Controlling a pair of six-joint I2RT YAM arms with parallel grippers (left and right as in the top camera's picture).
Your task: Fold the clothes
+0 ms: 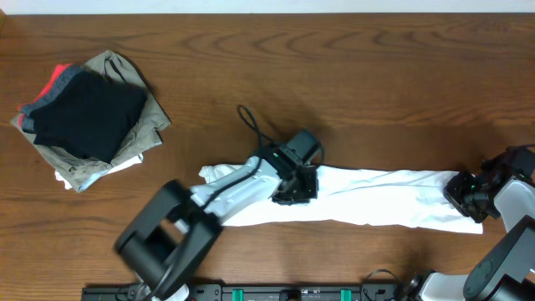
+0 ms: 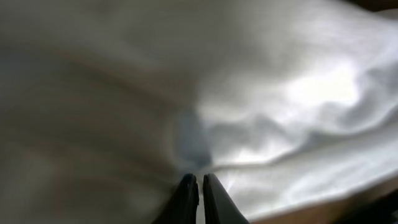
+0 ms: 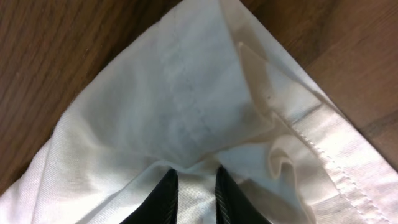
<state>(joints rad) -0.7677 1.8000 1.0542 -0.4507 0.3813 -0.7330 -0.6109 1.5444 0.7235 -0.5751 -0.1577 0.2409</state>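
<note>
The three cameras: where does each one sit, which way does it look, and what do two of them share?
Overhead: fixed above the brown wooden table, looking straight down; shows both arms, left gripper, right gripper on the long white thin-fabric garment.
Left wrist: on the left arm, looking down closely at blurred white cloth; own fingertips nearly together, pinching it.
Right wrist: on the right arm, looking down at the garment's hemmed corner; own fingers part open at it.
Shared: all three show the garment.
</note>
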